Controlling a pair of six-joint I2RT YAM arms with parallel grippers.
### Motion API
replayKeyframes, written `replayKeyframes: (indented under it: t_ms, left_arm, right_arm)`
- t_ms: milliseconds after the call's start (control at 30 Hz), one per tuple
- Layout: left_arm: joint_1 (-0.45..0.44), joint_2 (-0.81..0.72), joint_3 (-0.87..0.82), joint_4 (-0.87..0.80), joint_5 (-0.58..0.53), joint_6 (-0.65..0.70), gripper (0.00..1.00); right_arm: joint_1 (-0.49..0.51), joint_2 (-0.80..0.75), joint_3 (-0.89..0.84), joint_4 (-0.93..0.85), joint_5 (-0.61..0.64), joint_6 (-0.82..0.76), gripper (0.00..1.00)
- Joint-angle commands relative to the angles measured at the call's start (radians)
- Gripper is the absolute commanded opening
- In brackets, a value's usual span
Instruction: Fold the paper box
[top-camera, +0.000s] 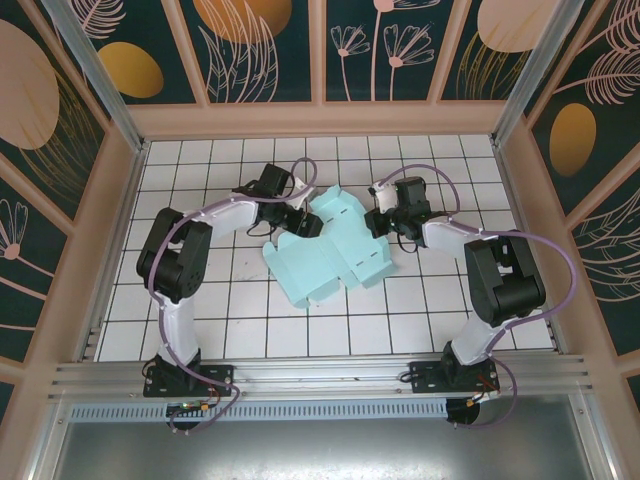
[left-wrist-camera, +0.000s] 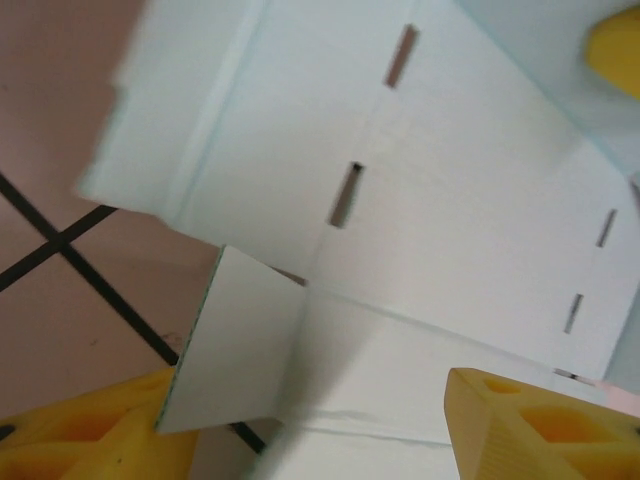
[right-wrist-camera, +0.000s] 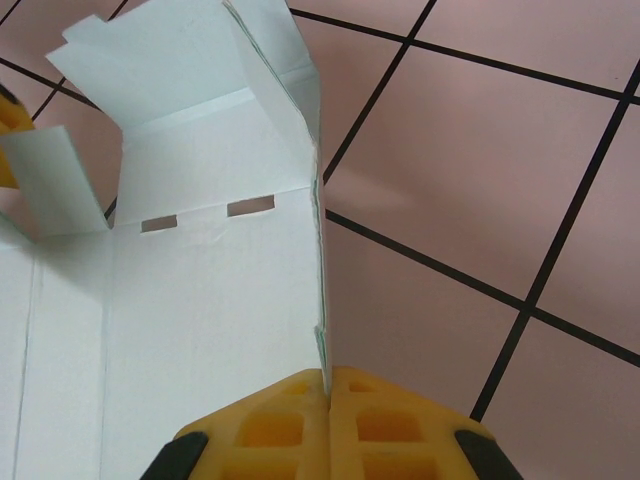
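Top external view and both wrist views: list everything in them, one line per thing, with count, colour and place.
pale aqua thin-card paper box: one, pale aqua, mid-table between the arms, partly folded with panels raised.
white tiled table: one, white with black grid lines, under everything.
floral wall panels: several, dark teal with peach motifs, around the table.
silver metal rail: one, silver, near edge, at the arm bases.
left arm and right arm: two, white and black, reaching inward.
left pincer: one, yellow fingers, open astride the box.
right pincer: one, yellow fingers, shut on a box panel's edge.
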Motion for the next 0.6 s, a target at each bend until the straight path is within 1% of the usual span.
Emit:
replayKeyframes:
  t_ms: [0, 167, 333, 433, 567]
  left_arm:
    - [-0.024, -0.027, -0.01, 0.013, 0.023, 0.021, 0.65]
    - [-0.044, -0.027, -0.014, 0.016, -0.004, 0.021, 0.66]
    - [-0.085, -0.023, -0.015, 0.015, -0.042, 0.056, 0.69]
    - [-0.095, 0.001, 0.006, -0.008, -0.04, 0.056, 0.67]
    - [-0.114, 0.016, 0.019, -0.032, -0.04, 0.06, 0.61]
  right_arm:
    - [-0.003, 0.02, 0.027, 0.043, 0.029, 0.031, 0.0]
    - [-0.002, 0.026, 0.028, 0.045, 0.046, 0.037, 0.0]
    - [0.001, 0.033, 0.027, 0.047, 0.053, 0.042, 0.0]
    - [0.004, 0.038, 0.026, 0.048, 0.06, 0.043, 0.0]
    - [0.004, 0.04, 0.026, 0.048, 0.066, 0.045, 0.0]
